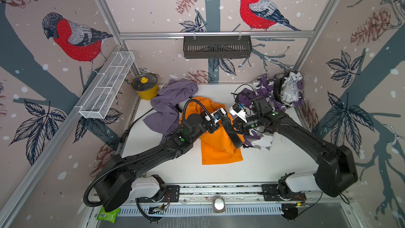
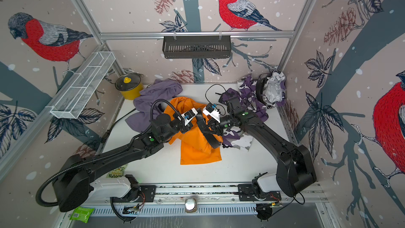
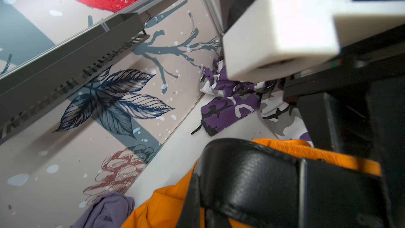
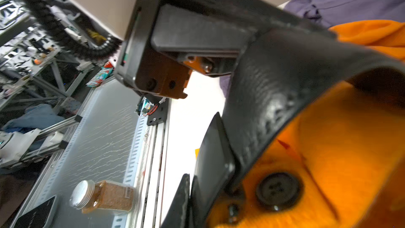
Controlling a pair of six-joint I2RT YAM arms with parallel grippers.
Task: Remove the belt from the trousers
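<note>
Tabletop [image 1: 274, 167] is white, closed in on three sides by bird-print walls on aluminium framing. Take the orange trousers [image 1: 219, 152], crumpled at its middle, as your landmark. The black belt [image 1: 236, 139] lies across them and arches up off the cloth; the right wrist view shows it passing close by the waistband button [image 4: 278, 190].

On the trousers' left-arm side a mauve garment [image 1: 173, 99] touches them, and beyond it a yellow pot [image 1: 147, 89] stands in the corner. On their right-arm side a purple camouflage garment [image 1: 260, 142] lies just beside them and runs to the far corner. Above and beyond the trousers a black slatted shelf [image 1: 217, 48] hangs on the back wall.

The left gripper [image 1: 224, 122] is over the trousers, its jaws clamped on the belt. The right gripper [image 1: 236, 128] is just beside it with fingers against the belt; you cannot tell whether those jaws grip.

Bare table lies between the trousers and the front rail [image 1: 219, 188].
</note>
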